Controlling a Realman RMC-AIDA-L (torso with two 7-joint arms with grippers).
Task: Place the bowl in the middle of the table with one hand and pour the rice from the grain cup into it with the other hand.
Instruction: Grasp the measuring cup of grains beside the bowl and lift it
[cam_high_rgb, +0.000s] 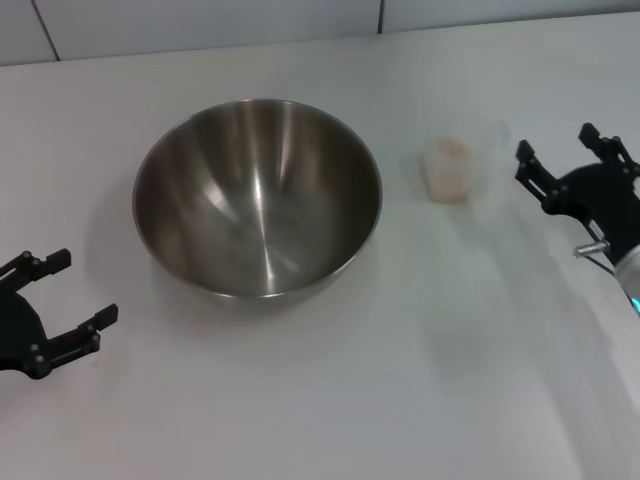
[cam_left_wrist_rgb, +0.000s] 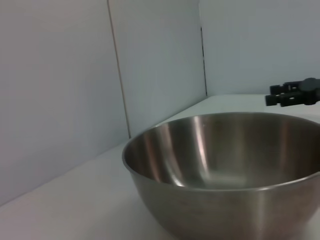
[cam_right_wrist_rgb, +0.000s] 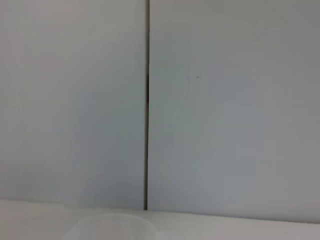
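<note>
The steel bowl (cam_high_rgb: 257, 195) stands upright and empty on the white table (cam_high_rgb: 400, 380), left of centre. It fills the lower part of the left wrist view (cam_left_wrist_rgb: 225, 175). The clear grain cup (cam_high_rgb: 455, 165) stands to the right of the bowl with a small heap of pinkish rice (cam_high_rgb: 450, 153) in it. Its faint rim shows low in the right wrist view (cam_right_wrist_rgb: 110, 225). My left gripper (cam_high_rgb: 72, 290) is open and empty, near the table's left edge, apart from the bowl. My right gripper (cam_high_rgb: 560, 148) is open and empty, just right of the cup.
A grey panelled wall (cam_high_rgb: 200, 25) with dark seams runs along the table's far edge. My right gripper also shows far off in the left wrist view (cam_left_wrist_rgb: 292, 94), beyond the bowl.
</note>
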